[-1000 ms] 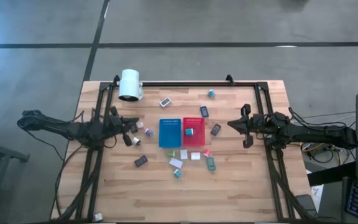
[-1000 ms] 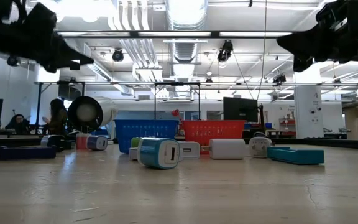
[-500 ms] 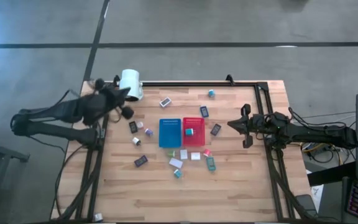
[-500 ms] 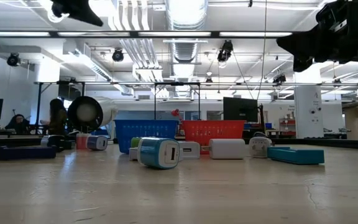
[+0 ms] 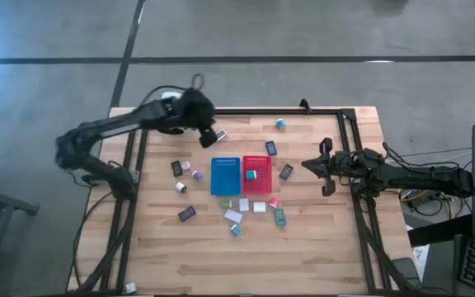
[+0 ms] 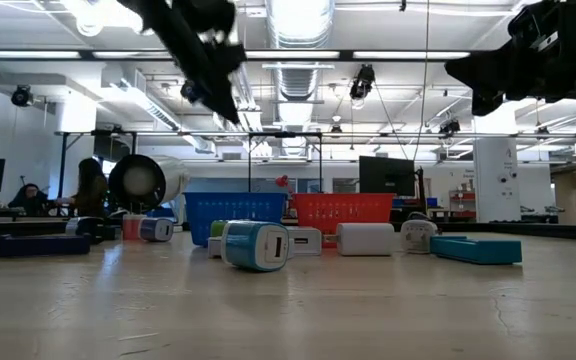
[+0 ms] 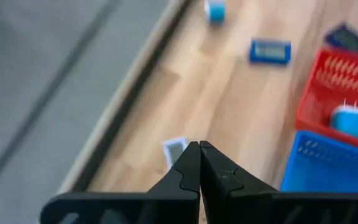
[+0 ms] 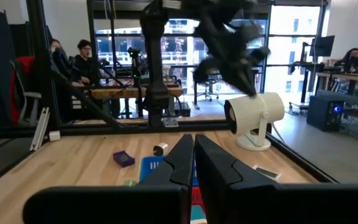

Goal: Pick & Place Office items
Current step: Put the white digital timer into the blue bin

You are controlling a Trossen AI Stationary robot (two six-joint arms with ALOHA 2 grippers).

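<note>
— Wooden surface, grey floor around it. How far is the sorting?

— Hardly begun, I judge. One teal item lies in the red tray; the blue tray looks to hold nothing. Most office items lie scattered on the wood, like the white block near the far edge.

— And the arms?

— The left tool is raised over the far-left part, just beside that white block, fingers pressed together, holding nothing. The right tool waits by the right edge, fingers together too.
</note>
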